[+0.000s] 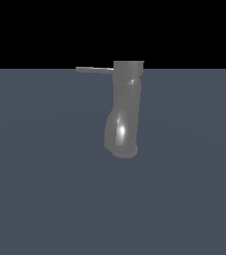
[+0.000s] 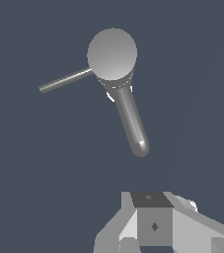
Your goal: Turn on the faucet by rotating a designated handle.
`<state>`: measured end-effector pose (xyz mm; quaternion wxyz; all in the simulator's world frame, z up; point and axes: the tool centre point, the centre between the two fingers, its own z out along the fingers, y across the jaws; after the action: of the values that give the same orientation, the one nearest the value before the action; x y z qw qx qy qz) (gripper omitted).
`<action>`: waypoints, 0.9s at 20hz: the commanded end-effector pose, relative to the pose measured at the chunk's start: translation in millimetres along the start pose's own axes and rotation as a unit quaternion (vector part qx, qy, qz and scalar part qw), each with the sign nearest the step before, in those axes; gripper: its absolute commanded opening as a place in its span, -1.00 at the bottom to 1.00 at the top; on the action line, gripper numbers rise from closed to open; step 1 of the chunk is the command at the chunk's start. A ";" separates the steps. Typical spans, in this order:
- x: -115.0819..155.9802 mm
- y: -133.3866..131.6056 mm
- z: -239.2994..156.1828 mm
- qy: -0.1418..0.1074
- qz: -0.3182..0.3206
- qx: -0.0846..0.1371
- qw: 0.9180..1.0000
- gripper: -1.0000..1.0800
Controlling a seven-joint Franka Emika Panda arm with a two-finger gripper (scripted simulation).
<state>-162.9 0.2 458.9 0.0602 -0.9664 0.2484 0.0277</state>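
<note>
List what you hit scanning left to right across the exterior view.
The handle, sticking out toward the exterior view's left → the faucet, its collar at the top and flared rim at the bottom. The gripper is not in this view.

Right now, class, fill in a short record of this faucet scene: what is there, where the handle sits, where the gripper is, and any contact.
faucet: glossy grey curved pipe, collar at top in the exterior view
handle: thin straight bar, sticking out from the collar toward the exterior view's left
gripper: only seen in the wrist view, apart from faucet and handle
contact: none visible
gripper jaws: cannot tell
surface: plain dark blue-grey
</note>
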 end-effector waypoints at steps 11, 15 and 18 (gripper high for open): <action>50.7 -40.1 34.4 -0.015 0.156 0.008 0.988 -1.00; 65.9 -52.8 47.8 -0.017 0.206 0.006 0.978 -1.00; 77.0 -62.3 58.4 -0.017 0.244 0.004 0.970 -1.00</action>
<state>-74.0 22.9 406.3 0.0613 -0.8852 0.4579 0.0555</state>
